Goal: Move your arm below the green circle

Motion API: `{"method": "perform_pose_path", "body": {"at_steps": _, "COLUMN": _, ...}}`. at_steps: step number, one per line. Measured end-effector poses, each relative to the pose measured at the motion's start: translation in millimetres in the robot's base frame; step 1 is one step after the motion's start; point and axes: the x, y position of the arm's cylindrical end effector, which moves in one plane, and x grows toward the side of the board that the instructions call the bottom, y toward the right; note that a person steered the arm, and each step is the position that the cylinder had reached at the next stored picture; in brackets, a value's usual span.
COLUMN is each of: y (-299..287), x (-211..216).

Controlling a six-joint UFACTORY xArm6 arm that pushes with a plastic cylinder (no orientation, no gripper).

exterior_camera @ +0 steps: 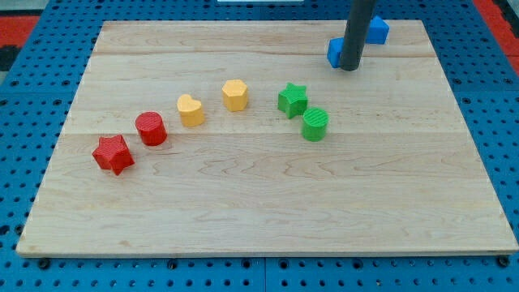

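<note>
The green circle (pixel 315 124) is a short green cylinder right of the board's middle. The green star (pixel 293 100) touches it on its upper left. My tip (pixel 348 68) is the lower end of a dark rod near the view's top right. It stands well above and a little right of the green circle. The tip sits against a blue block (pixel 334 52), which the rod partly hides.
A second blue block (pixel 377 29) lies right of the rod by the wooden board's (pixel 268 211) top edge. A yellow hexagon (pixel 235 95), yellow heart (pixel 190 110), red circle (pixel 151 128) and red star (pixel 113 154) run down to the left. Blue pegboard (pixel 503 122) surrounds the board.
</note>
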Motion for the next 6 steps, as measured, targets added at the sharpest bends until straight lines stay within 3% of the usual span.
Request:
{"method": "perform_pose_path", "body": {"at_steps": 1, "y": -2.9, "x": 13.5}}
{"method": "perform_pose_path", "body": {"at_steps": 4, "y": -39.8, "x": 159.3}}
{"method": "perform_pose_path", "body": {"at_steps": 5, "y": -50.9, "x": 174.2}}
{"method": "perform_pose_path", "body": {"at_steps": 6, "y": -58.1, "x": 160.8}}
